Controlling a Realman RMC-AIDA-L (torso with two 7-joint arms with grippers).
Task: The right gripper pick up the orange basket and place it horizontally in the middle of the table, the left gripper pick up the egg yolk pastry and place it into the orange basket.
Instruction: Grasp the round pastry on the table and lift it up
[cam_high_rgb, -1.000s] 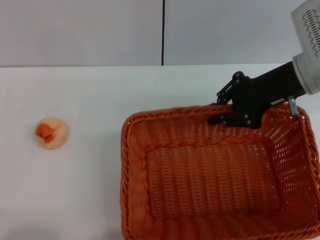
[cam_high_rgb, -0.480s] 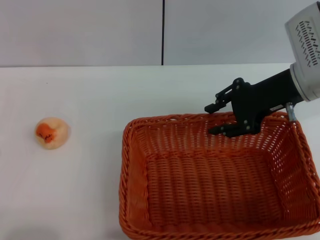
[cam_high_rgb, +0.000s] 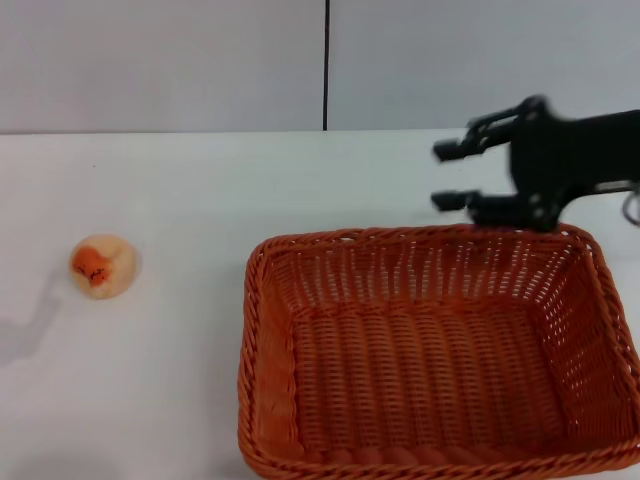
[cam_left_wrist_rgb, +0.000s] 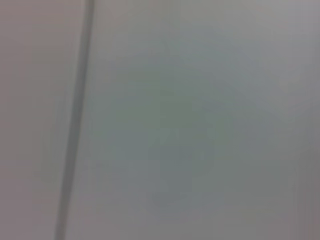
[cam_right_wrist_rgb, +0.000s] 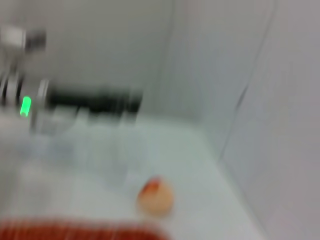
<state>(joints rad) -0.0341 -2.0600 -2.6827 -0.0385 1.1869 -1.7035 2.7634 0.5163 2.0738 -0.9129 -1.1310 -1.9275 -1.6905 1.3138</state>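
Basket (cam_high_rgb: 430, 355) duty looks finished: you see the orange wicker basket sitting flat on the white table (cam_high_rgb: 180, 190), long side across, at about 5 o'clock in the head view. The right gripper (cam_high_rgb: 452, 176) hangs clear above its far rim at 2 o'clock, fingers parted and holding nothing, which suggests a release. The egg yolk pastry (cam_high_rgb: 102, 266) waits alone at 9 o'clock, well apart from the basket and open for the left gripper, which you cannot see. Behind the table stands a plain grey wall with one dark vertical seam.
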